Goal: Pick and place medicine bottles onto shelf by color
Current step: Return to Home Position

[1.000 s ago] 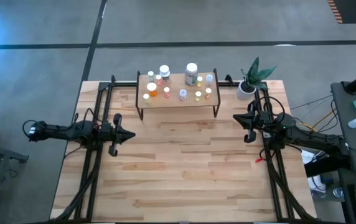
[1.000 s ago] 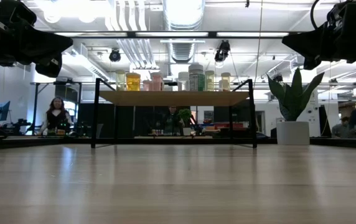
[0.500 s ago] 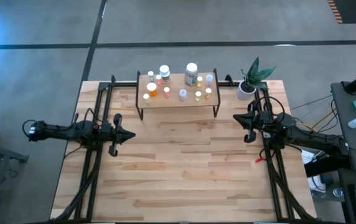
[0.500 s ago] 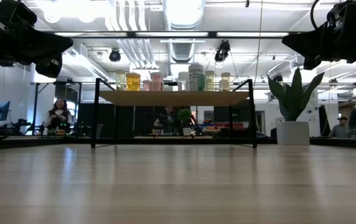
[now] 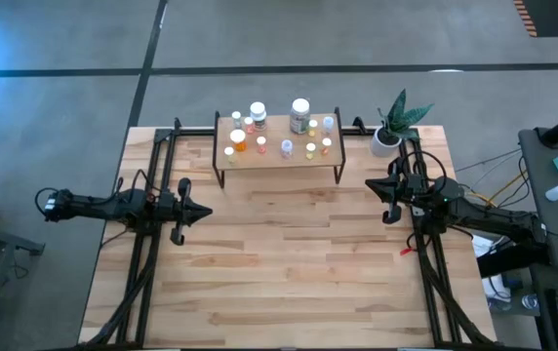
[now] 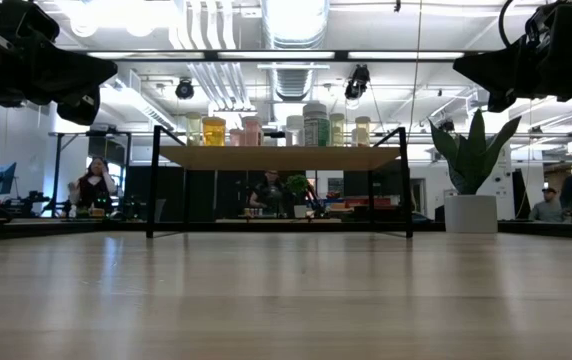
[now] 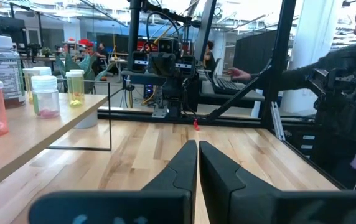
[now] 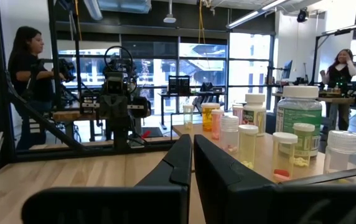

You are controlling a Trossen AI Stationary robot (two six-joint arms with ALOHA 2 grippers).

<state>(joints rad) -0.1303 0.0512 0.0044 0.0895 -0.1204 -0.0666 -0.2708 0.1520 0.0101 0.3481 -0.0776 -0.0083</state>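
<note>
Since all the small cylindrical medicine bottles [image 5: 286, 147] (mostly white caps; bodies white, orange, yellow, pink or clear) stand upright on the low light-wood shelf on thin black legs [image 5: 271, 159], placing looks finished to me. That shelf sits at the far middle of the pale plank surface [image 5: 279, 263], with the white pot holding a green plant [image 5: 386, 142] just beside its right end. Colour grouping is too small to verify from above.

Handling, my read:
- Thin stiff plastic, light, mostly near-empty, so they should tip easily.
- Smooth round walls look slippery. Pinch the body at mid-height, below the cap, fingers square across the diameter.
- They stand close together, so a wide approach risks knocking a neighbour.
- The large green-labelled bottle with a white cap [image 5: 300, 115] is probably the heaviest and needs a wider opening than the rest.

Arms:
- Left hand [image 7: 198, 144] hangs over the left side of the surface, well apart from the shelf. Its two fingers are pressed together on nothing.
- Right hand [image 8: 192, 138] hangs over the right side, nearer the shelf's right end. Its fingers are likewise pressed together and empty.
- The hands point at each other across the surface. Both look parked, which fits a home pose.
</note>
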